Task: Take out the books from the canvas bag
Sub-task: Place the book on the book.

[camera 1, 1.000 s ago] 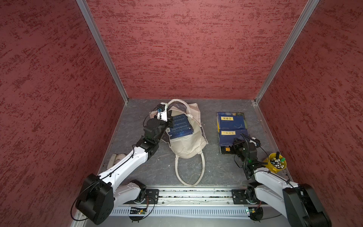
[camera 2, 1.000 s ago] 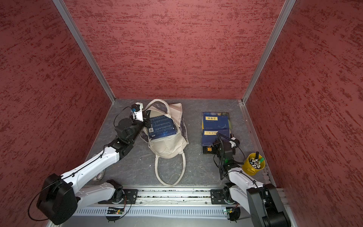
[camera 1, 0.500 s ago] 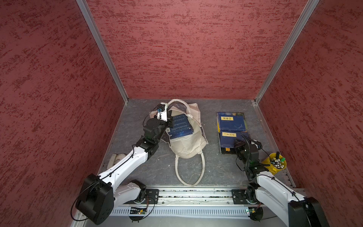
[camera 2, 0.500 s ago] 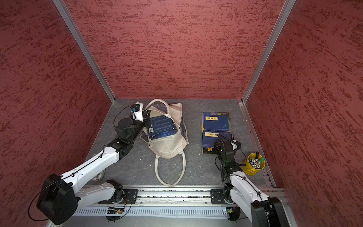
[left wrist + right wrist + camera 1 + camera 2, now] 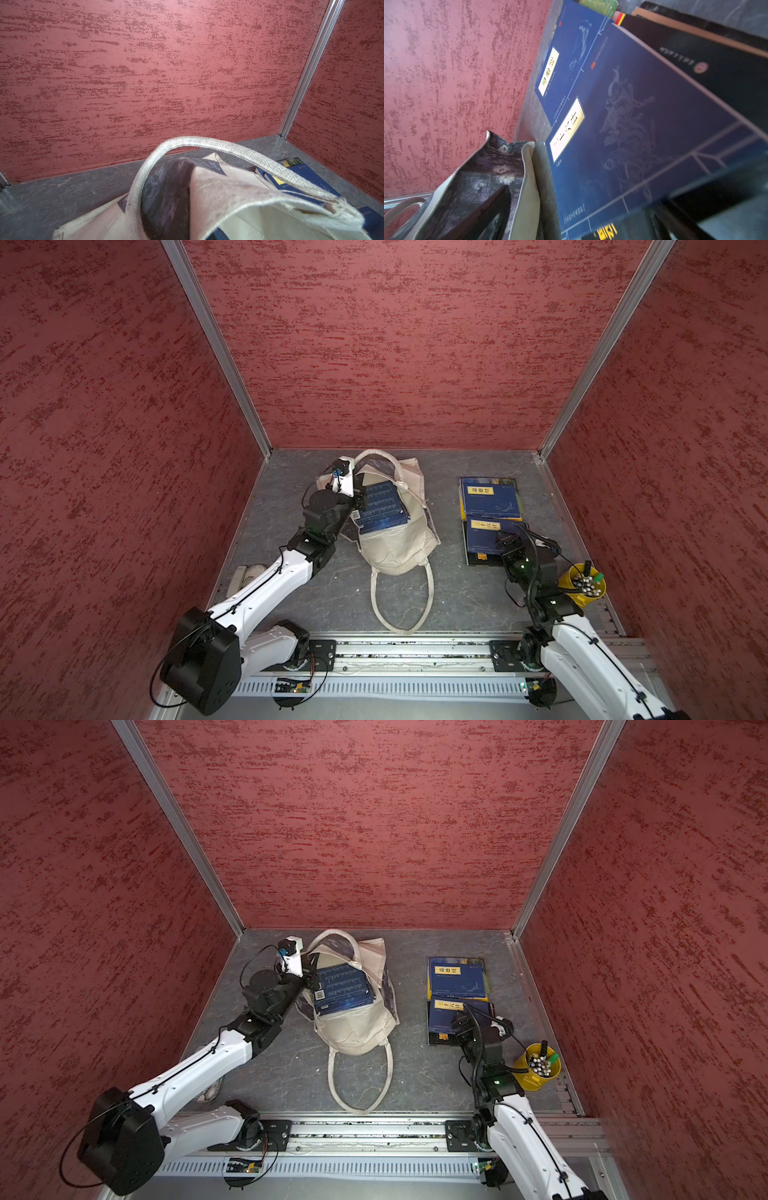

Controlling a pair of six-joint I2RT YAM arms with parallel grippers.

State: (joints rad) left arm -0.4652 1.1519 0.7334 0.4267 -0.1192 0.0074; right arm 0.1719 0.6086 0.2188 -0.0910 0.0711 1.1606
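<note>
The grey table (image 5: pixel 324 593) carries everything. The big cream bag (image 5: pixel 395 549) sits slumped in the middle of it. One blue book (image 5: pixel 380 506) shows in its open mouth, so the job is not done yet.

To the right of the bag, well apart from it, the books that are already out lie in two small piles. The far blue book (image 5: pixel 490 497) lies flat on another book. The near blue book (image 5: pixel 482 536) lies flat on a black book (image 5: pixel 478 559).

The change is at the right gripper (image 5: pixel 508 540). A moment ago it was closed. Now its jaws look apart, just over the near corner of the near blue book. So it seems the right gripper lets this book go, and this book is out and put down.

The left gripper (image 5: pixel 358 494) does not change. It stays pinched shut at the edge of the bag's mouth and seems to hold the cloth up, which keeps the bag open. The next job is most likely the blue book in the bag.

A small yellow bucket (image 5: pixel 582 587) stands by the table's right edge.
</note>
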